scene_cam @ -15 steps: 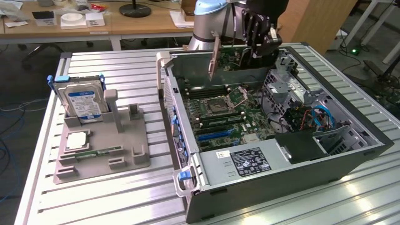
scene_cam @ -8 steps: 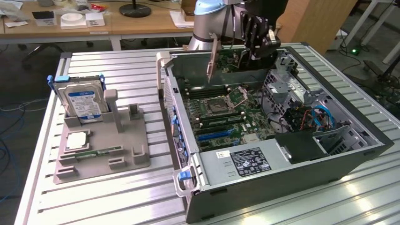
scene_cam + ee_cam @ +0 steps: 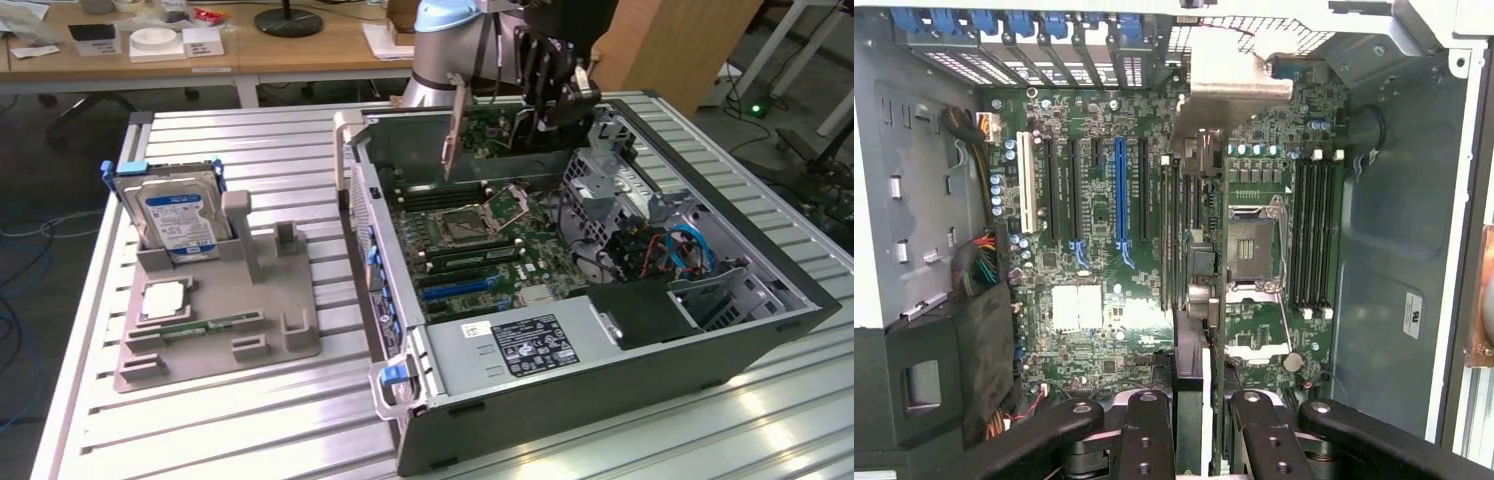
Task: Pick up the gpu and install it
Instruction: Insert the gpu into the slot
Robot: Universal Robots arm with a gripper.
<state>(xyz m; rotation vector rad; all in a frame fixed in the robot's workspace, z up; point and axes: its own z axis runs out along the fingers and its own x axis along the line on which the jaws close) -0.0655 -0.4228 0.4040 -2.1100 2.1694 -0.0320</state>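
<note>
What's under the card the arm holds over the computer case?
Under the thin green gpu card in the end effector lies the green motherboard with a blue slot; the strip directly beneath is covered.

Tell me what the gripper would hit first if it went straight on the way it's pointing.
Probably the motherboard, though depth is unclear; the card that the gripper holds would touch first.
</note>
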